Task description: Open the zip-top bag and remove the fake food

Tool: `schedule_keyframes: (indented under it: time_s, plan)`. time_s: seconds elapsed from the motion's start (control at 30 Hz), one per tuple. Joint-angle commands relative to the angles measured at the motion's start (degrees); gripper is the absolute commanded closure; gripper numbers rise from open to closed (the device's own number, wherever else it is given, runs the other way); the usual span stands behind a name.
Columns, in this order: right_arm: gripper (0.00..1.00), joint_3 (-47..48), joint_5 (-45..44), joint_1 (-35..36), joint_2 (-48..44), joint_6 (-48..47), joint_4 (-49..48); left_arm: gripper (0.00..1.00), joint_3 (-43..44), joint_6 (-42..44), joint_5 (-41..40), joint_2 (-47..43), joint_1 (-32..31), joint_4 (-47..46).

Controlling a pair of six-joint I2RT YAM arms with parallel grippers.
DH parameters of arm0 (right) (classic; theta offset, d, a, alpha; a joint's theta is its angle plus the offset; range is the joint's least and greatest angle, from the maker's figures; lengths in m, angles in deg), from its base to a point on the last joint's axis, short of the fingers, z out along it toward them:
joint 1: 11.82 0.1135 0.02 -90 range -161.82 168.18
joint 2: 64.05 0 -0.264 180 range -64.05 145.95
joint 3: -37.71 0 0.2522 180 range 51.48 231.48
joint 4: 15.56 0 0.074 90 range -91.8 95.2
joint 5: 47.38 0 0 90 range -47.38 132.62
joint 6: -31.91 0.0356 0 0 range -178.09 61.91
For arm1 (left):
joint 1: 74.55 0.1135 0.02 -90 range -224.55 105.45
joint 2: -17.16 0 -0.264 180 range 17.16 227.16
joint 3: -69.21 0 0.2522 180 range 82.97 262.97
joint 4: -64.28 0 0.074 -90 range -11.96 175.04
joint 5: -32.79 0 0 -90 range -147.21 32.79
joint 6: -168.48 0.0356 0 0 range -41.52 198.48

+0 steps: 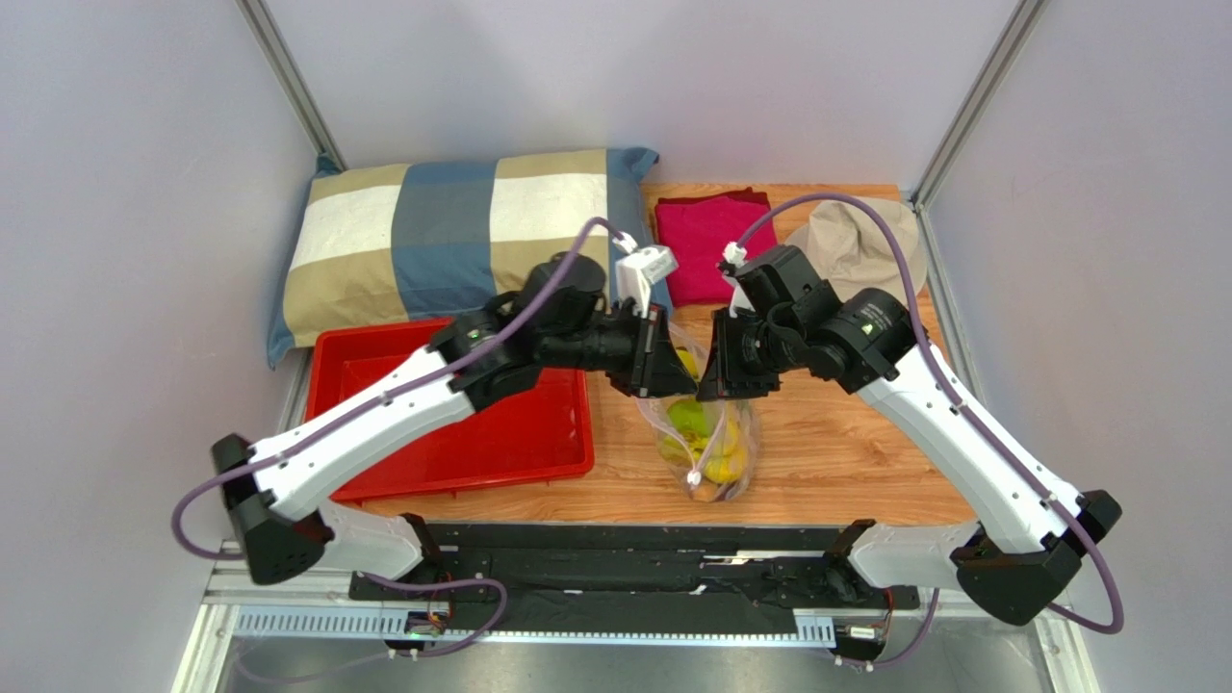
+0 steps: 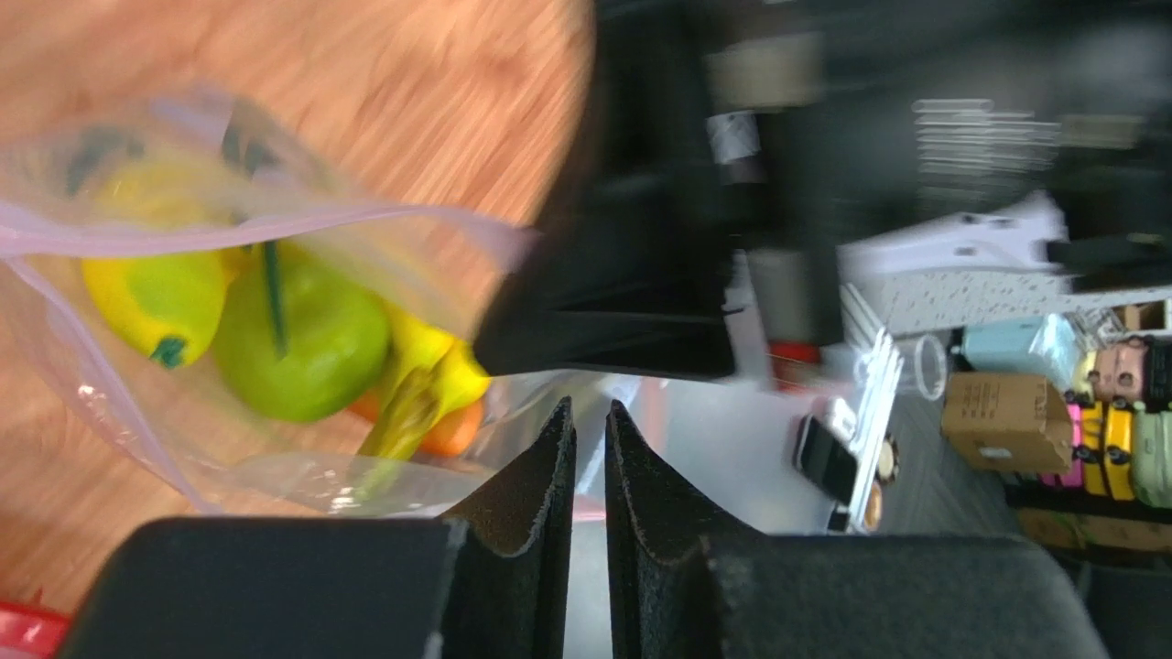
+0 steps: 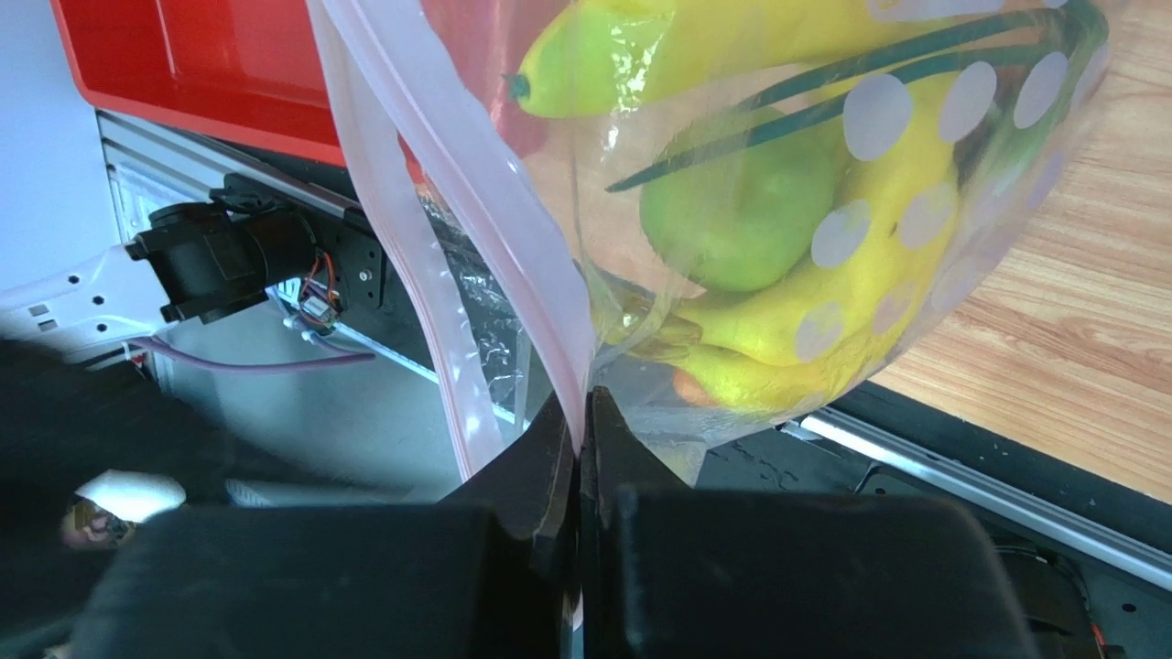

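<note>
- The right pincer (image 3: 581, 405) is closed tight on one lip of the zip-top bag (image 3: 440, 206), gripping it at the pink zip strip; use this grip as the fixed anchor
- The left pincer (image 2: 589, 412) shows a narrow gap between its pads, just beside the opposite side of the bag mouth; no film is visible between the pads, so treat that lip as not yet secured
- The bag sits between the two pincers over the wooden bench (image 1: 853, 448), just right of the red tray (image 1: 492, 433); whether its lower end rests on the bench cannot be determined
- The fake food (image 3: 771, 275) (yellow bananas, a round green fruit, an orange piece) is all inside the bag, bunched together
- Step in hand, as judged: reach into the open bag, then take out the fake food
- Take only a piece of food between the left pads, close fully, and confirm the hold before pulling
- Pull the pincers apart squarely across the strip and slowly; a skewed or hasty pull is likely to slip off the slick plastic
</note>
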Motion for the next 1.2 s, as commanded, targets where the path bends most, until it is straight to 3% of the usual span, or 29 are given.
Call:
schedule_keyframes:
  time_s: [0.0, 0.27, 0.47, 0.57, 0.7, 1.0, 1.17]
  plan:
    - [1.0, -0.15, -1.15, 0.1, -3.58, 1.64, -2.86, 0.82, 0.92, 0.99, -0.2, 3.81, 0.11, 4.4]
    - [1.0, -1.56, 0.35, 0.01, -5.34, 2.26, -3.39, 0.79, -0.05, 13.02, -2.4, 7.32, 0.03, 5.28]
    - [1.0, -1.47, 0.7, 0.1, -5.43, 1.82, -3.57, 0.69, -0.84, 24.62, 4.01, 7.59, -1.55, 7.74]
    - [1.0, -1.47, 1.49, 0.1, -5.69, 2.08, -4.18, 0.68, -2.25, 27.61, 5.51, 7.85, -1.82, 8.61]
    - [1.0, -1.2, 1.05, 0.1, -5.96, 1.74, -4.1, 0.78, -3.39, 28.07, 5.42, 7.68, -1.91, 10.55]
    - [1.0, -1.82, 0.79, 0.01, -6.4, 1.3, -4.18, 0.79, -7.17, 27.1, 6.39, 3.46, -2.43, 13.18]
    - [1.0, -2.61, 2.36, 0.01, -6.13, 1.82, -5.32, 0.66, -4.63, 26.05, 6.39, 5.65, -2.96, 9.51]
